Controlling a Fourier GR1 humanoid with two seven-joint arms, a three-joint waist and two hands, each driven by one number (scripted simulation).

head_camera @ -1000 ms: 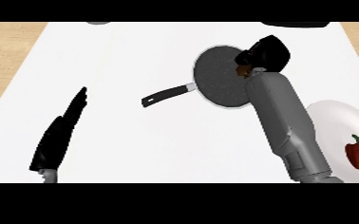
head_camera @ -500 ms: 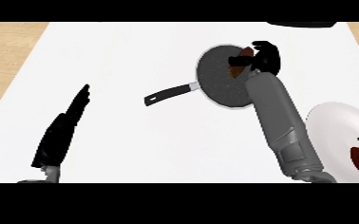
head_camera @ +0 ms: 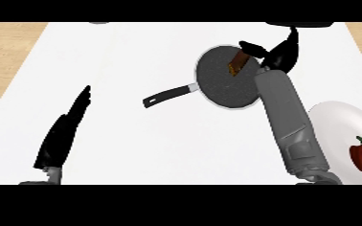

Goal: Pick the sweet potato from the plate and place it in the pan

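You are looking down on the white counter [head_camera: 141, 134], with the dark pan [head_camera: 222, 84] lying right of centre, its black handle pointing down-left. At the right edge sits the white plate [head_camera: 332, 119], carrying a red item at its border. Your right hand [head_camera: 279, 52] hangs over the pan's upper right rim, fingers spread apart, thumb reaching left. Your left hand [head_camera: 63, 131] rests at lower left, fingers straight together. The sweet potato [head_camera: 237, 63] lies inside the pan, just beside the right hand.
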